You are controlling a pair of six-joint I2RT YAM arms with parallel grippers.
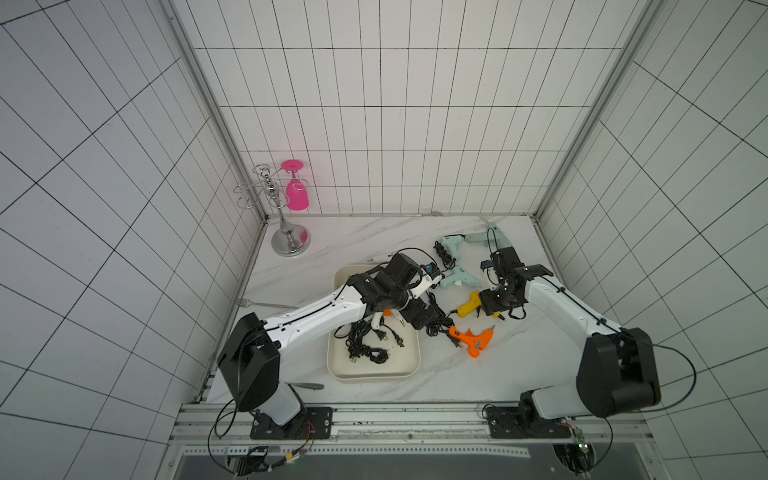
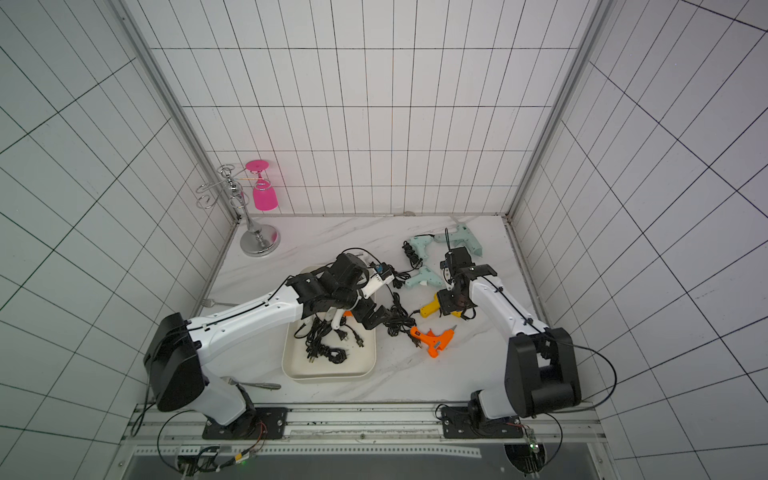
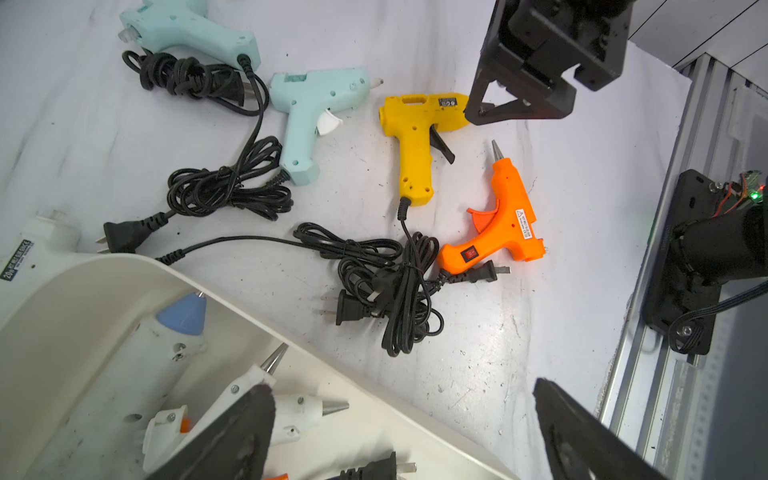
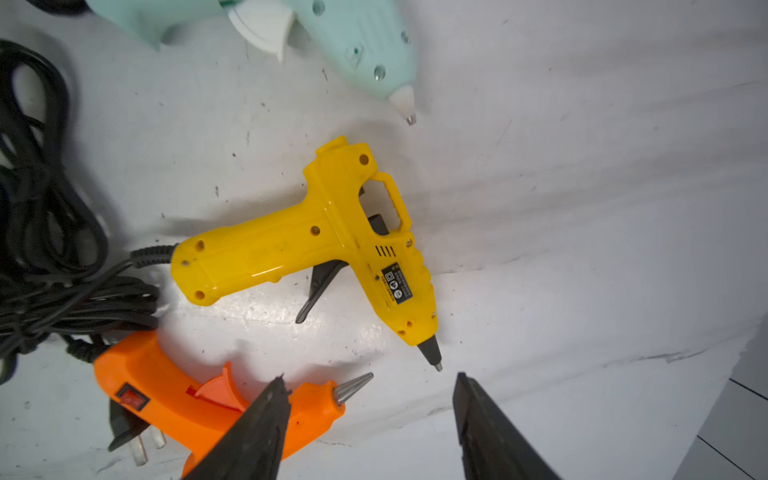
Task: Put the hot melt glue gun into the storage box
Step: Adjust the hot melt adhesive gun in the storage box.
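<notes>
White glue guns [image 3: 291,409] and black cords [image 1: 365,349] lie inside the storage box [image 1: 401,361]. The left jaws hang spread and empty over the box's right rim. Right of the box, the yellow glue gun [image 4: 332,245] and an orange glue gun [image 4: 166,395] lie flat on the desk [image 1: 457,374]. The right jaws are spread above them, holding nothing.

Cord tangle [image 1: 440,323] clogs the worktop [image 1: 478,382] right beside the storage box [image 1: 374,375]; behind the box, toward the back wall [image 1: 395,145], bare marble, wide open.
</notes>
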